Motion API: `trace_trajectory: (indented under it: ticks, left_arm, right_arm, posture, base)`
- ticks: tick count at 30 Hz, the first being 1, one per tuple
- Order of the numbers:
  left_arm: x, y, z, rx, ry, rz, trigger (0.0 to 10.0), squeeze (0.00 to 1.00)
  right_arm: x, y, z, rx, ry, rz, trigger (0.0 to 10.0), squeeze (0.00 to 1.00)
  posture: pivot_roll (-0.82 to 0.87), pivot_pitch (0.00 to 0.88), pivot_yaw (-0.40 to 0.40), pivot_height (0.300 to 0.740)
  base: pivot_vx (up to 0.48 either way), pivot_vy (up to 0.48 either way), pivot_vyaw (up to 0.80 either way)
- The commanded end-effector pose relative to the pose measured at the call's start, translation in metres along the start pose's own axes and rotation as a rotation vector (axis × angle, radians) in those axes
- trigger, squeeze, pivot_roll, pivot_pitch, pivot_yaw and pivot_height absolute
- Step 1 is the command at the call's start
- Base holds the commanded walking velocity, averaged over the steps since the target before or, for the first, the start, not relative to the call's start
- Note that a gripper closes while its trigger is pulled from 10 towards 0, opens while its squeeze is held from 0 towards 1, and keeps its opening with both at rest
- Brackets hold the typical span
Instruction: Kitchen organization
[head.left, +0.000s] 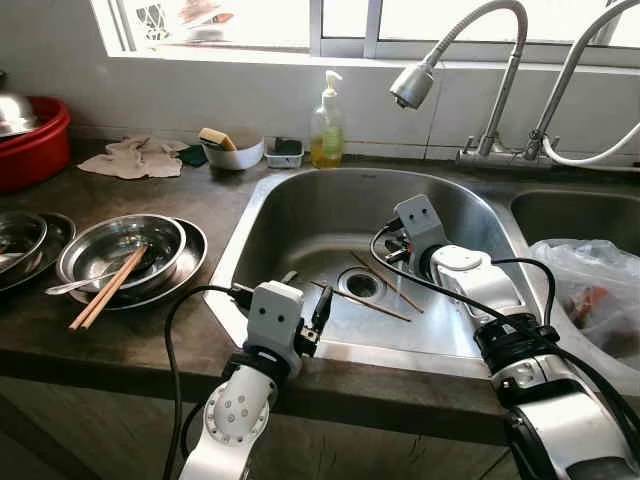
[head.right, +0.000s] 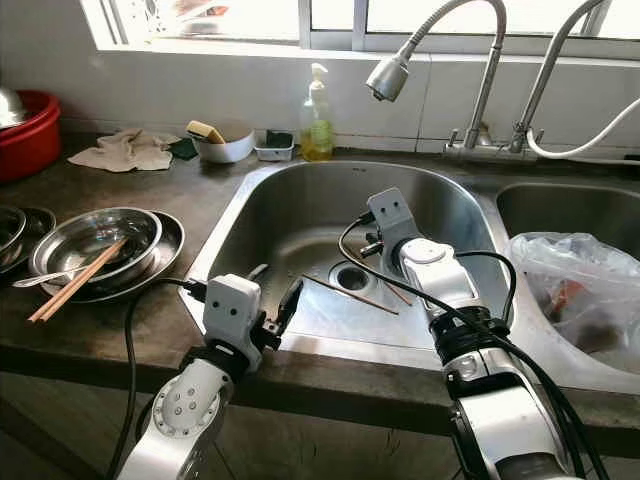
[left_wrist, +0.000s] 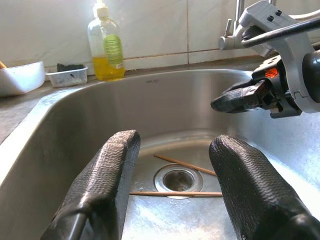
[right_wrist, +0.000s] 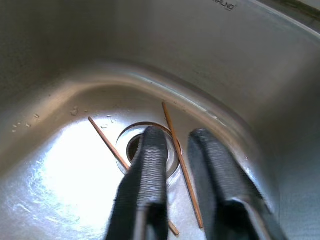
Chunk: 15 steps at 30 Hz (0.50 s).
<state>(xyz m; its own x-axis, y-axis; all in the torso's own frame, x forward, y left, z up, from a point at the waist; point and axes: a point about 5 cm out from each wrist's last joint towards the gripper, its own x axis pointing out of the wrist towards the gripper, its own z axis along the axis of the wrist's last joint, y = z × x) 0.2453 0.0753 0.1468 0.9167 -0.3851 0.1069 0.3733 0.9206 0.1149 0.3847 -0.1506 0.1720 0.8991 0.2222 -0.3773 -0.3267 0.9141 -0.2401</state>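
Two wooden chopsticks lie on the floor of the steel sink (head.left: 290, 215), one (head.left: 362, 302) in front of the drain (head.left: 362, 285) and one (right_wrist: 181, 162) across its right side. My right gripper (right_wrist: 175, 137) hangs low over the drain, open only a narrow gap, with the second chopstick running under that gap. My left gripper (left_wrist: 175, 142) is open at the sink's front left rim, pointing toward the drain with nothing between its fingers. Another pair of chopsticks (head.left: 108, 288) rests in stacked steel bowls (head.left: 150, 235) on the left counter.
A soap bottle (head.left: 327, 125), a small tray and a white bowl with a sponge (head.left: 232, 150) stand behind the sink. The spray faucet (head.left: 412, 85) hangs above the basin. A plastic bag (head.left: 590, 285) fills the right basin. A red basin (head.left: 30, 145) and cloth (head.left: 135, 157) sit far left.
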Motion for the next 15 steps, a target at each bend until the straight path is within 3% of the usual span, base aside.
trace_trajectory:
  ticks: [1,7,8,10,11,15]
  left_arm:
    - [0.0,0.0,0.003,0.015,-0.01,-0.005,10.0,0.0]
    - [0.002,-0.001,0.003,0.017,-0.012,-0.015,10.0,0.0]
    - [0.003,0.0,0.003,0.021,-0.015,-0.015,10.0,0.0]
    - [0.003,0.0,0.003,0.022,-0.014,-0.015,10.0,0.0]
    - [0.004,0.001,0.003,0.022,-0.016,-0.013,10.0,0.0]
    - [0.004,0.001,0.002,0.022,-0.013,-0.014,10.0,0.0]
  right_arm:
    - [-0.001,-0.005,0.005,0.002,-0.022,-0.021,10.0,1.0]
    - [-0.008,-0.01,0.007,0.029,-0.077,-0.079,10.0,1.0]
    - [-0.014,-0.011,0.01,0.037,-0.129,-0.102,10.0,0.0]
    - [-0.015,-0.011,0.011,0.039,-0.147,-0.108,10.0,0.0]
    - [-0.025,-0.014,0.02,0.04,-0.243,-0.164,10.0,0.0]
    - [-0.049,-0.013,0.028,0.085,-0.406,-0.223,10.0,0.0]
  posture:
    - [0.03,0.008,-0.026,0.74]
    - [0.02,0.0,-0.02,0.74]
    - [0.02,0.0,-0.018,0.74]
    - [0.02,0.0,-0.016,0.74]
    - [0.02,0.0,-0.015,0.74]
    - [0.01,0.0,-0.009,0.74]
  base:
    - [0.0,0.0,0.0]
    - [0.0,0.0,0.0]
    - [0.0,0.0,0.0]
    - [0.0,0.0,0.0]
    - [0.0,0.0,0.0]
    - [0.0,0.0,0.0]
